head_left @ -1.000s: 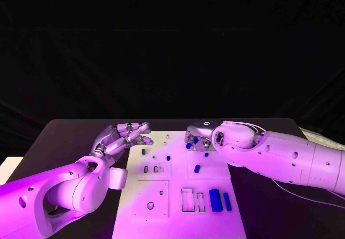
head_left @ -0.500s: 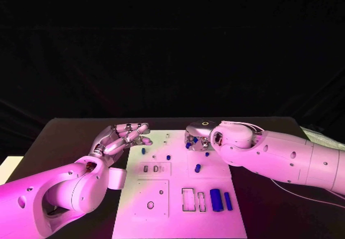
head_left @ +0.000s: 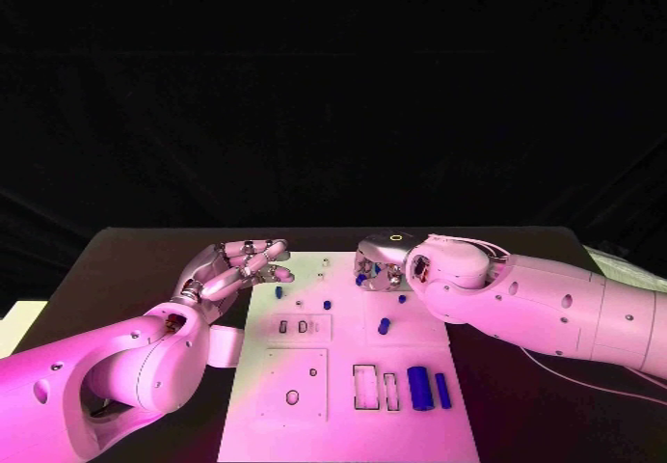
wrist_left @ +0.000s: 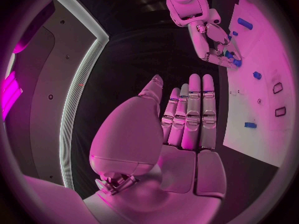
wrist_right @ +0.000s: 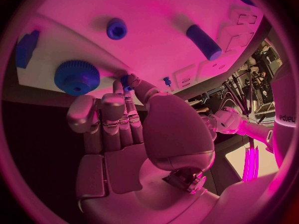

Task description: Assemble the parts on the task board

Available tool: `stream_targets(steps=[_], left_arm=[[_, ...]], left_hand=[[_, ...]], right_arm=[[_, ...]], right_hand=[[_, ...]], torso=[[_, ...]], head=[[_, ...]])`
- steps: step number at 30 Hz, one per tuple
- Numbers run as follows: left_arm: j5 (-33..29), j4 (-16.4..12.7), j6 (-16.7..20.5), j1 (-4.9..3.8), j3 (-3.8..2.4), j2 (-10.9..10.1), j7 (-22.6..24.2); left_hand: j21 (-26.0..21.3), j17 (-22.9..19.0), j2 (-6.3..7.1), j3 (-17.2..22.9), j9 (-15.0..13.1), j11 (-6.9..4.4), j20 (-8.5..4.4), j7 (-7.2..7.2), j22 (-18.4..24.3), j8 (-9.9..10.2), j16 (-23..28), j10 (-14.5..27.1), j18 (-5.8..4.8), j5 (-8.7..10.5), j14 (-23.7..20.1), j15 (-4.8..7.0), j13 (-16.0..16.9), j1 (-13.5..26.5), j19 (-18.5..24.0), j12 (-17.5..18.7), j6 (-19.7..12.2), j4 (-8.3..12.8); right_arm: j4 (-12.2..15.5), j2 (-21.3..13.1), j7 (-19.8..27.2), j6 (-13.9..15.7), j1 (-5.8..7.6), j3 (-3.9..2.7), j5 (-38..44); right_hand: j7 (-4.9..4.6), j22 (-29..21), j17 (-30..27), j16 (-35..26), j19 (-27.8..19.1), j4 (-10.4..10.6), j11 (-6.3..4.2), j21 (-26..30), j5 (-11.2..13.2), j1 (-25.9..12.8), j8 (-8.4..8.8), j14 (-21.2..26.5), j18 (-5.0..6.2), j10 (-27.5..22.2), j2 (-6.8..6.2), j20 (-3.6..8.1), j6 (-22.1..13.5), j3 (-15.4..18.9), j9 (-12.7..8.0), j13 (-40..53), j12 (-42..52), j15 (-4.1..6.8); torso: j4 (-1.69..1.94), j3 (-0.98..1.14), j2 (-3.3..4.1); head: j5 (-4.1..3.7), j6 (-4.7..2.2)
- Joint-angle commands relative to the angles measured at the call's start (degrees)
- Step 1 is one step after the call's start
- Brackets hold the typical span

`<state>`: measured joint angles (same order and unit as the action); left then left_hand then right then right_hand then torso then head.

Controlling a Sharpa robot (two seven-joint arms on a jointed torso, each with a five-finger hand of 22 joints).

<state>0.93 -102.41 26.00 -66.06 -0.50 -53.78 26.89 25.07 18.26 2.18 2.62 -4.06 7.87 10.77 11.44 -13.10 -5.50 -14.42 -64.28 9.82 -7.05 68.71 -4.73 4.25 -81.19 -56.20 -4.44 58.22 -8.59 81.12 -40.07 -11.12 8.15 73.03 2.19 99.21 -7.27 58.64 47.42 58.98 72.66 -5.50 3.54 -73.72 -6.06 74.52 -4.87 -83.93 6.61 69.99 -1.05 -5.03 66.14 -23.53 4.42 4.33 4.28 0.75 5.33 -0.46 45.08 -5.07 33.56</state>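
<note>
The white task board (head_left: 348, 405) lies in the middle of the black table. My right hand (head_left: 378, 264) hangs over its far end and pinches a small blue part (wrist_right: 126, 81) between thumb and a finger, just beside a blue toothed knob (wrist_right: 76, 77) on the board. My left hand (head_left: 236, 266) hovers by the board's far left edge, holding nothing, its fingers straight and side by side (wrist_left: 189, 115). Two long blue cylinders (head_left: 427, 389) lie at the near right of the board, and small blue pegs (head_left: 327, 305) stand further up.
Rectangular slots (head_left: 364, 386) sit next to the long cylinders, and an oval hole (head_left: 292, 396) is at the near left. Another blue cylinder (wrist_right: 204, 41) and a round blue stud (wrist_right: 116, 28) lie on the board (wrist_right: 156, 10) on the near side of my right hand. Black table (head_left: 139, 260) surrounds the board.
My right hand has crept slightly toward the board's far end with the blue part. The left hand has hardly moved.
</note>
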Motion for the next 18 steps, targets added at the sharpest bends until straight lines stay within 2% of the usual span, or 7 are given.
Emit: stream_targets(steps=[1,4,9,12,18], left_arm=[[0.31,0.03,-1.32,-0.08,-0.05,-0.07,-0.05],[0.31,0.11,-1.40,-0.08,-0.04,-0.22,-0.15],[0.31,0.18,-1.52,-0.08,-0.04,-0.47,-0.28],[0.31,0.19,-1.55,-0.08,-0.04,-0.59,-0.32],[0.31,0.00,-1.63,-0.08,-0.04,-0.80,-0.38]], left_hand=[[0.18,0.10,-0.46,-0.12,0.05,0.39,0.15,0.35,-0.08,0.21,0.32,-0.03,0.40,0.11,-0.42,-0.12,0.02,-0.12,0.22,0.11,0.07,0.35],[0.19,0.13,-0.51,-0.11,0.05,0.39,0.15,0.35,-0.09,0.24,0.35,-0.02,0.41,0.11,-0.42,-0.12,0.02,-0.17,0.23,0.14,0.06,0.39],[0.19,0.17,-0.58,-0.08,0.04,0.39,0.16,0.35,-0.10,0.26,0.38,-0.02,0.41,0.10,-0.42,-0.12,0.02,-0.22,0.25,0.16,0.07,0.43],[0.20,0.21,-0.64,-0.06,0.04,0.39,0.16,0.35,-0.11,0.28,0.41,-0.02,0.42,0.10,-0.43,-0.12,0.03,-0.28,0.28,0.19,0.08,0.47],[0.20,0.22,-0.66,-0.05,0.04,0.39,0.17,0.35,-0.11,0.29,0.43,-0.01,0.42,0.09,-0.44,-0.13,0.03,-0.30,0.29,0.20,0.08,0.49]], right_arm=[[0.78,0.26,-1.44,7.84,0.01,-0.08,-0.62],[0.57,0.95,-2.68,9.71,0.05,-0.14,-0.71],[-0.87,2.51,-3.79,10.96,0.20,-0.18,-0.66],[-1.96,3.55,-4.10,11.57,0.28,-0.19,-0.54],[-4.04,5.93,-4.24,11.95,0.36,-0.20,-0.40]], right_hand=[[0.20,1.50,1.39,1.35,1.02,0.29,0.02,-1.04,0.42,0.41,-0.20,-1.88,-0.79,0.35,0.78,0.01,0.51,-0.66,1.09,0.00,-0.14,0.35],[0.15,2.34,2.07,2.16,1.27,0.45,0.13,-1.63,0.30,0.41,-0.08,-1.87,-0.93,0.31,0.54,-0.04,0.49,-1.18,1.22,-0.07,-0.34,0.31],[0.02,2.66,2.27,2.59,1.18,0.78,0.27,-1.94,0.21,0.24,0.12,-1.71,-0.96,0.09,0.28,-0.13,0.34,-1.67,1.32,-0.18,-0.56,0.21],[-0.02,2.75,2.31,2.70,1.15,0.85,0.31,-2.02,0.19,0.23,0.20,-1.66,-0.97,-0.01,0.18,-0.16,0.29,-1.83,1.35,-0.22,-0.60,0.17],[-0.03,2.77,2.32,2.72,1.15,0.87,0.32,-2.04,0.19,0.22,0.21,-1.65,-0.97,-0.02,0.15,-0.16,0.28,-1.85,1.36,-0.22,-0.61,0.17]], torso=[[0.13,-0.01,0.04],[0.19,-0.01,0.05],[0.22,-0.01,0.19],[0.46,-0.12,0.27],[0.96,-0.26,0.64]], head=[[0.18,-0.32],[0.32,-0.56],[0.51,-0.58],[0.61,-0.50],[0.15,-0.62]])
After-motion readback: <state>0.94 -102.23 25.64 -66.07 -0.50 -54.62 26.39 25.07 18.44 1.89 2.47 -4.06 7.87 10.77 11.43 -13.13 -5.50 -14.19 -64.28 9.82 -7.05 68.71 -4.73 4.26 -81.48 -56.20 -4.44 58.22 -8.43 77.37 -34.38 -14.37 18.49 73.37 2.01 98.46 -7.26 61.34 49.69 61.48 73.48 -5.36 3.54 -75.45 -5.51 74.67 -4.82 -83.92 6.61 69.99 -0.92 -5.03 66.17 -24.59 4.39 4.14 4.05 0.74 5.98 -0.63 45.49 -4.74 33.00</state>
